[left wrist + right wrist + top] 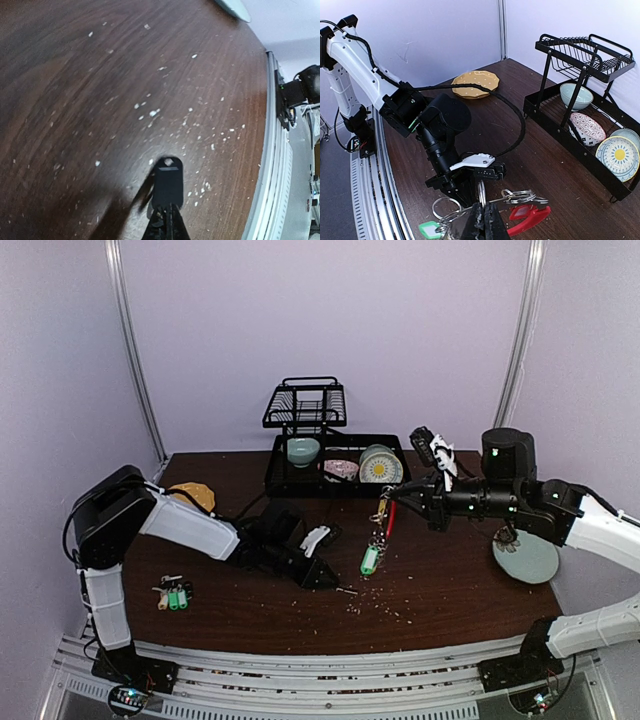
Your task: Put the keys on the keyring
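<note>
Crumbs [375,595] lie scattered over the dark wooden table [450,590] at lower centre of the overhead view. Just above them the keyring [385,530] hangs clear of the wood, pinched at its top by the right gripper [388,502], whose jaws are clamped tight on the metal. Its red arc [391,520] runs down beside the ring, and a green tag [369,560] dangles lowest. In the right wrist view the gripper [483,210] sits at bottom centre, closed on the upright ring wire [481,192], with a red piece [527,217] to the right and the green tag [429,230] to the left. The left gripper [330,583] reaches in from the left, near the hanging ring but apart from it. It is clenched on a dark-tagged key [167,187], seen at bottom centre of the left wrist view low over the table; whether it touches the wood cannot be told. More loose keys [173,595] with green tags lie at lower left, well apart from both grippers. A black dish rack [320,440] stands at upper centre, a yellow plate [195,495] at its left and a pale plate [525,555] at right.
</note>
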Controlling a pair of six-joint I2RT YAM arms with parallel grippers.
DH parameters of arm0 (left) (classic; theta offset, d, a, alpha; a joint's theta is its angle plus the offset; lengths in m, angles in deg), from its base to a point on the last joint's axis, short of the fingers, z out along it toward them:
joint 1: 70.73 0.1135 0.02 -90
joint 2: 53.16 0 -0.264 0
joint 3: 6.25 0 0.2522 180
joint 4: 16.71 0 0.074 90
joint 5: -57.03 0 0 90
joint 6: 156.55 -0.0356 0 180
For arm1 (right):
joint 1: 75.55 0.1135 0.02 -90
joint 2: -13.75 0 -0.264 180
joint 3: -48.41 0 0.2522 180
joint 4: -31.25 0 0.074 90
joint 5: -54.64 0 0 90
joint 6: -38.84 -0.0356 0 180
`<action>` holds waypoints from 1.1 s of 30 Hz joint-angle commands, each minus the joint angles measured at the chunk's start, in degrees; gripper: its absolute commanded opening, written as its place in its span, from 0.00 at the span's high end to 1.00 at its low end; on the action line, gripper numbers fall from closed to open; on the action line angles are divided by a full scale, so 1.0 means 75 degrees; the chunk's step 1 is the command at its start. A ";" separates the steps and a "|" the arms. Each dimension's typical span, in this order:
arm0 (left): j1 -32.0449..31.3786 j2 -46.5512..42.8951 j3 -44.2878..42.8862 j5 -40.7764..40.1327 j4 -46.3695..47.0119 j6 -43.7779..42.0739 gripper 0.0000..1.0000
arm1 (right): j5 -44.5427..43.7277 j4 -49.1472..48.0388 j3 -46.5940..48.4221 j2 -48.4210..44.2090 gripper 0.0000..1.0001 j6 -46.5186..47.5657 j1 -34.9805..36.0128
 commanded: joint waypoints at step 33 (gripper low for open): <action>-0.0846 -0.6325 0.0981 -0.1484 -0.0479 -0.5323 0.77 | -0.0887 -0.1361 0.1809 0.1992 1.00 0.3076 0.2903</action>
